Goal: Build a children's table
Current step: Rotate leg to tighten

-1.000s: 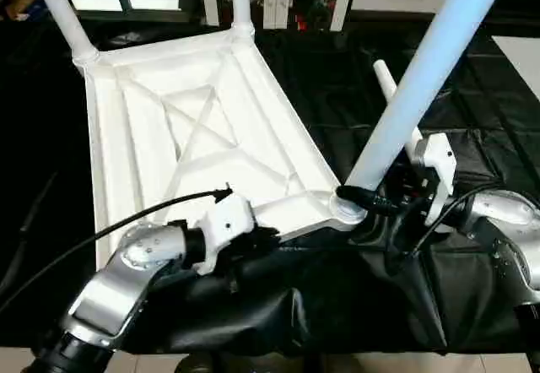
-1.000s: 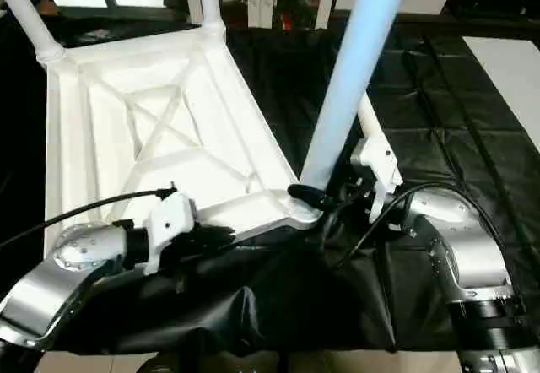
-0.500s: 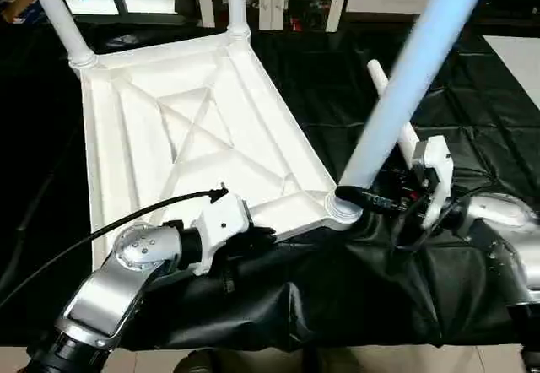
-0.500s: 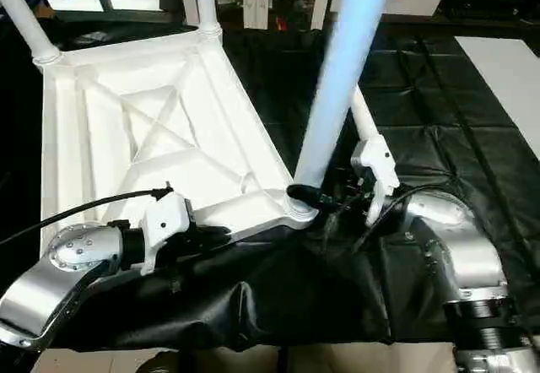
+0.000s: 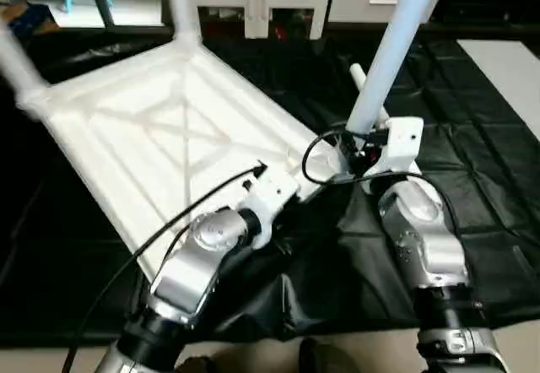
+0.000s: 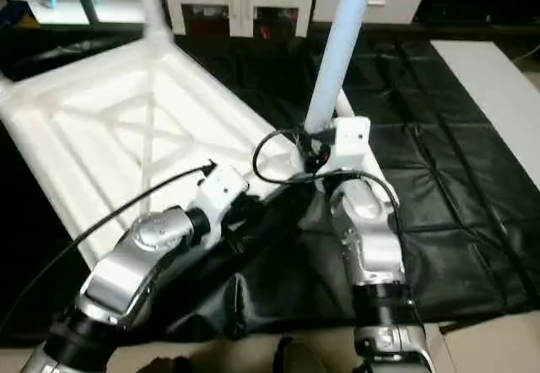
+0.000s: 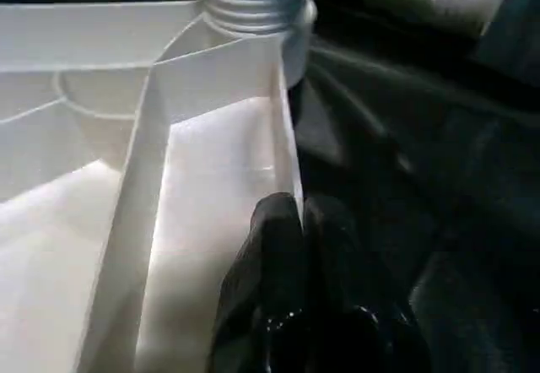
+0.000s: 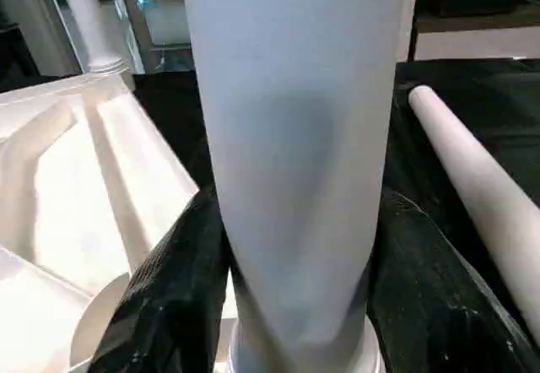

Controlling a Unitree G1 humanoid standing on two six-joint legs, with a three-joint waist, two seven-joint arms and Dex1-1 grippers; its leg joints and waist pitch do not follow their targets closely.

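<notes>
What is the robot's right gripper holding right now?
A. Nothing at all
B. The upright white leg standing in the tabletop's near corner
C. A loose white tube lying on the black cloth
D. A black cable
B: the right gripper has a black finger on each side of the upright leg, just above its corner socket.

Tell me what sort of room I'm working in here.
Probably an indoor lab or demo room set up like a home: a work table draped in black sheeting, white cabinets behind it, and a pale tiled floor.
</notes>
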